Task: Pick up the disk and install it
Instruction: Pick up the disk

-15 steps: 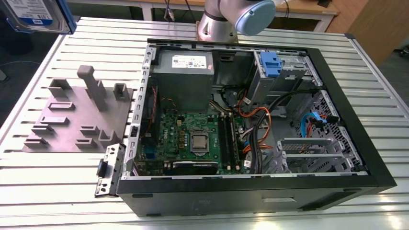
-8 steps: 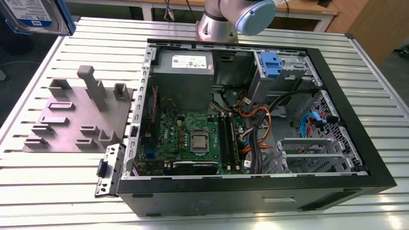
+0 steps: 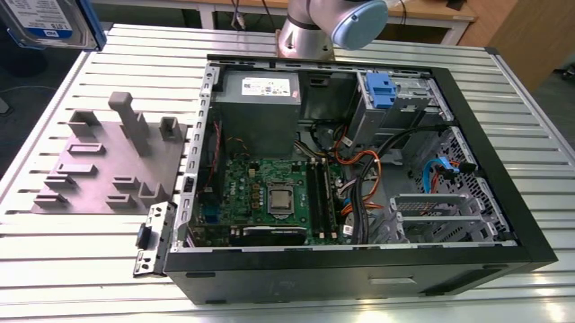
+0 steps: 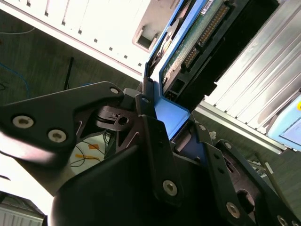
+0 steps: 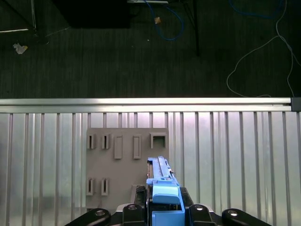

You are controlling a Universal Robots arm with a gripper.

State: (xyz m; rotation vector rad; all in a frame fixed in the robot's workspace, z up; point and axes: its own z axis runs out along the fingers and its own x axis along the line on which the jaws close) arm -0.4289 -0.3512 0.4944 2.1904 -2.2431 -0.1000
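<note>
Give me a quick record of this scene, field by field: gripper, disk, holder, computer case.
gripper: shut on the disk, at its blue carrier
disk: in the air over the grey holder, not installed
holder: on the table beside the case, at the exterior view's left
case: open, lying on the table, motherboard showing

Disk, arm and gripper each partly out of frame

In the exterior view the disk [image 3: 45,23] is cut by the top and left edges, leaving a corner of label and blue frame, and the arm [image 3: 328,27] is cut by the top edge. In the second wrist view the disk runs off the top edge with its label side turned away. The gripper [image 4: 171,120] links cover where the fingers meet it. In the first wrist view the edge-on disk hides part of the plate [image 5: 122,160], its lower end cut by the bottom edge.
</note>
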